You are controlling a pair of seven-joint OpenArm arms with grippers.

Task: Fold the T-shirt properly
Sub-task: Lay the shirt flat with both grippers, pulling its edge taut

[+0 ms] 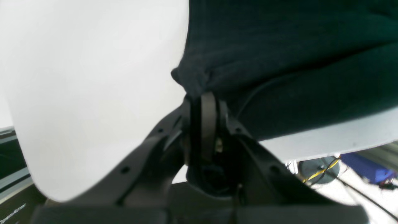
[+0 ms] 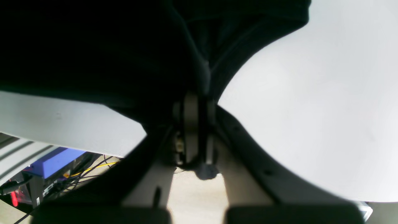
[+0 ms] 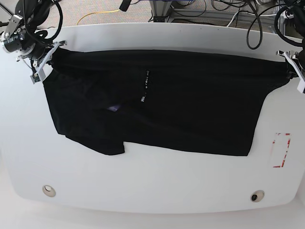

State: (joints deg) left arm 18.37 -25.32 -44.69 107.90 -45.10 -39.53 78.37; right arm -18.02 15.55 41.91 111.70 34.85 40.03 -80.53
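Black T-shirt (image 3: 181,109) is shown spread lengthwise across the white desk (image 3: 152,181), its upper edge stretched taut between the two arms near the far edge of the desk. A tiny white printed word (image 3: 145,87) is seen running vertically near the middle of the fabric, and a short sleeve (image 3: 97,140) is laid out toward the near left in the base view. The right gripper (image 3: 44,61), placed at the left of the base view, is closed on the shirt's corner there; in the right wrist view the jaws of the right gripper (image 2: 199,99) are seen pressed together with dark fabric (image 2: 124,56) pinched between them and bunched just above. The left gripper (image 3: 291,69), placed at the right of the base view, is closed on the opposite corner; in the left wrist view the jaws of the left gripper (image 1: 202,96) are shut on a gathered tip of cloth (image 1: 279,62), which fans out beyond over the desk surface (image 1: 93,93). A red rectangular outline (image 3: 281,150) is marked on the desk near its right edge, apart from the shirt. Two round fittings (image 3: 48,191) are set into the near corners of the desk. Cables (image 3: 214,9) are visible on the floor beyond the far edge.
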